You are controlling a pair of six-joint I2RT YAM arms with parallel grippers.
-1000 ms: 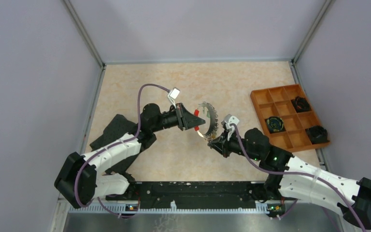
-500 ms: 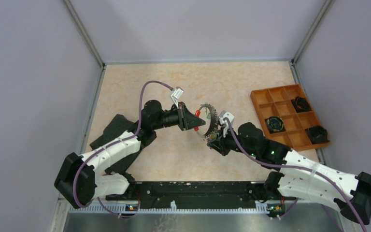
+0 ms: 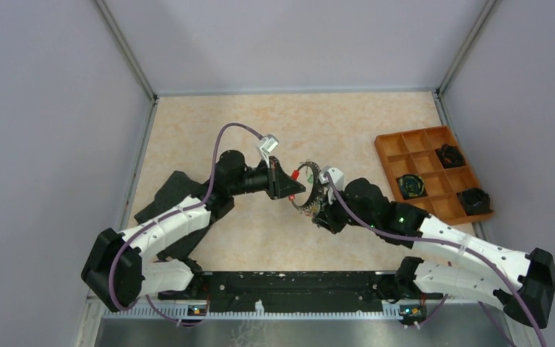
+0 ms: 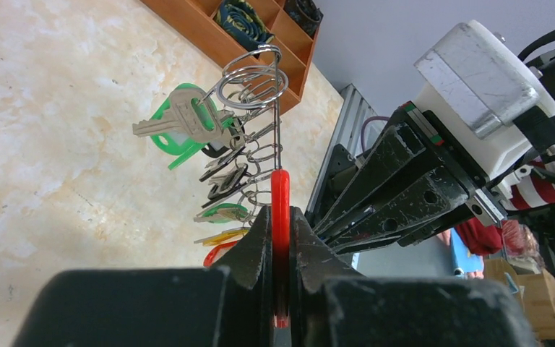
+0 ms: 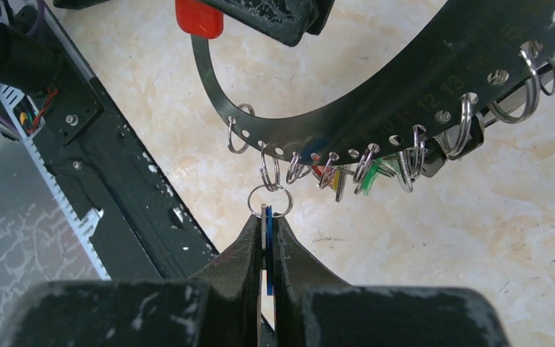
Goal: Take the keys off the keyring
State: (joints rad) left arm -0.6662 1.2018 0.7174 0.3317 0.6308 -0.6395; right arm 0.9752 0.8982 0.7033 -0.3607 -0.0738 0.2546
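Left jaws pinching keyring point(image 5: 376, 108) by red sleeve point(image 4: 280, 195), holding it up off worktop point(image 3: 209, 123) so keys point(image 4: 188, 123) dangle free. My right jaws clamped on blue key point(image 5: 267, 249), guessing it's set to tug.

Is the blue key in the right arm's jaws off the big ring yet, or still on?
Still on. The blue key hangs by small rings from a hole in the keyring.
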